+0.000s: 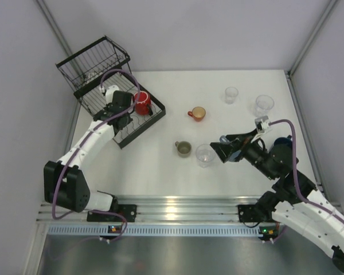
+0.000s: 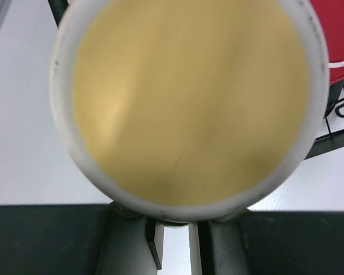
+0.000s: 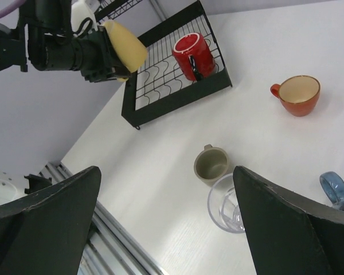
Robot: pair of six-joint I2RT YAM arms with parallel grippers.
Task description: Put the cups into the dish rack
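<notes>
My left gripper (image 1: 119, 109) is shut on a yellow cup (image 2: 189, 97) and holds it above the low tray part of the black wire dish rack (image 1: 128, 137); the cup fills the left wrist view. The cup also shows in the right wrist view (image 3: 126, 46). A red cup (image 1: 141, 103) lies in the tray. An orange-red mug (image 1: 197, 113), an olive-grey mug (image 1: 183, 149) and a clear tumbler (image 1: 205, 155) stand on the table. My right gripper (image 1: 221, 150) is open and empty just right of that tumbler. A blue mug (image 3: 334, 189) sits under its right finger.
Two more clear tumblers (image 1: 231, 94) (image 1: 264, 105) stand at the back right. The rack's taller basket part (image 1: 94, 63) is at the back left by the wall. A metal rail (image 1: 178, 206) runs along the near edge.
</notes>
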